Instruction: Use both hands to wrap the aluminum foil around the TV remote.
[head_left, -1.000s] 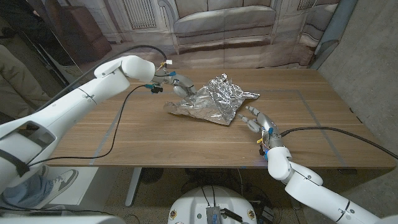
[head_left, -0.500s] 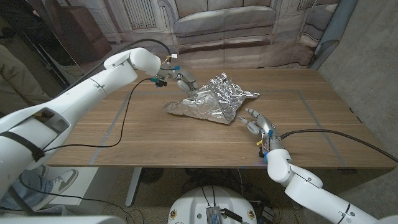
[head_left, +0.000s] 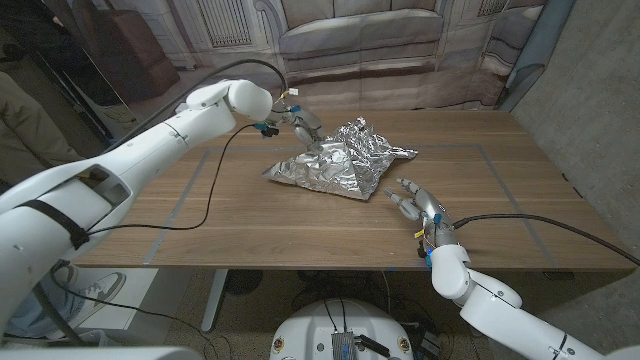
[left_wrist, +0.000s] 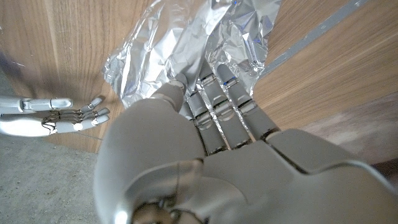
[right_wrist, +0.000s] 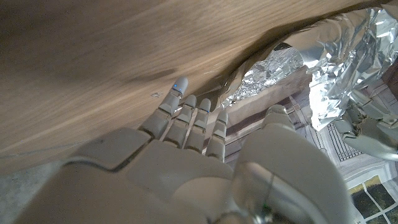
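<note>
Head view: fingers (head_left: 306, 127) of left hand (head_left: 300, 123) closed on far-left slope of foil (head_left: 345, 160), gripping it between thumb and fingers. Left wrist view: same fingers (left_wrist: 214, 99) side by side, tips on crinkled sheet. Fingers (head_left: 405, 190) of right hand (head_left: 418, 203) spread apart, holding nothing, just beside foil's near-right corner, apparently not touching, though hard to tell. Right wrist view: right hand (right_wrist: 193, 140) facing foil's raised edge (right_wrist: 283, 65), dark hollow beneath it.

Foil heaped near middle of table (head_left: 250, 225), slightly toward far side, between both hands. Remote presumably hidden under foil; cannot be confirmed from these pictures.

Likely handling: very light, thin, holding any crease given, tearing easily if dragged, sliding readily on smooth wood unless pinned. Stiff remote underneath would serve as firm core to fold against. Best hold probably at loose flaps: near-right corner for right hand, far-left slope gripped by left.

Look: shiny silver, heavily crumpled, roughly triangular mound, peak toward far side, flat pointed flap toward far right.
</note>
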